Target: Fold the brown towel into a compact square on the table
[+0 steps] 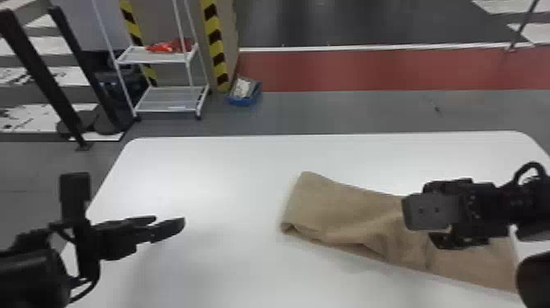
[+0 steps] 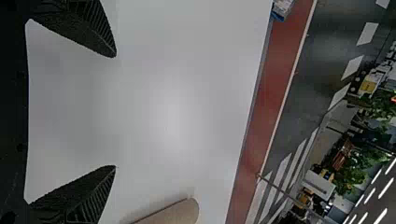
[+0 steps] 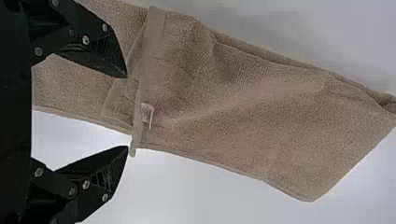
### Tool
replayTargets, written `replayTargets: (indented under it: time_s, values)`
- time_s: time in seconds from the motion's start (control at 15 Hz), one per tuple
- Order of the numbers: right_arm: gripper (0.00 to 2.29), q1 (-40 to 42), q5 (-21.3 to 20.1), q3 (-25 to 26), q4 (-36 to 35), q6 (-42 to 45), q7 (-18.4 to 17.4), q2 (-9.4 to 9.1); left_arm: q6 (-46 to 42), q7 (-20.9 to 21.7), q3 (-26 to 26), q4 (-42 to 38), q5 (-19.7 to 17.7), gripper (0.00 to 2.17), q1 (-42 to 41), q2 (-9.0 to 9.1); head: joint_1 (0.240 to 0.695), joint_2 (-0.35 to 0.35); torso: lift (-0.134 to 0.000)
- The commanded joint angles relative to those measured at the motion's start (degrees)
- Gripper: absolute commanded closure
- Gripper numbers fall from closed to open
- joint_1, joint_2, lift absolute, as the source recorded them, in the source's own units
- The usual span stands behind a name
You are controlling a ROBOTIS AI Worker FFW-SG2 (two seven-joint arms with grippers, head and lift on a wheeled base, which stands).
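Note:
The brown towel [image 1: 348,209] lies as a long folded strip slanting across the right half of the table, partly hidden under the right arm. Above its right part is my right gripper [image 1: 429,223]. In the right wrist view that gripper [image 3: 127,112] stands open, the towel [image 3: 261,121] beyond its tips, with a hemmed edge and a small white tag close to them. My left gripper [image 1: 170,225] is over the table's left side, apart from the towel. The left wrist view has this gripper [image 2: 116,112] wide open with nothing between its fingers, and a rounded towel end [image 2: 180,213].
The white table [image 1: 196,172] has rounded far corners. Beyond it on the floor stand a white wheeled rack [image 1: 163,98] and a blue bin [image 1: 244,98]. Two dark posts rise at the far left.

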State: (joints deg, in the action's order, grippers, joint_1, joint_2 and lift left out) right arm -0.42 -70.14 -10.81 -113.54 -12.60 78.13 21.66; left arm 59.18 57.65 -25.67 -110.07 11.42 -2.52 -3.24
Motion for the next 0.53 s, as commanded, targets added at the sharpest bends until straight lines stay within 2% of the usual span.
replayTargets:
  time_s: [0.0,0.47]
  values:
    - [0.67,-0.37,-0.18,-0.79,0.51,-0.54,0.19,-0.04,0.02,0.00,-0.08,0.03,0.00,0.02,-0.03,-0.10,0.695,0.096,-0.124]
    - [0.67,3.59,0.88,0.35,-3.09,-0.01,0.19,1.19,0.02,0.09,-0.17,-0.06,0.00,0.02,-0.38,-0.02,0.695,0.109,-0.124]
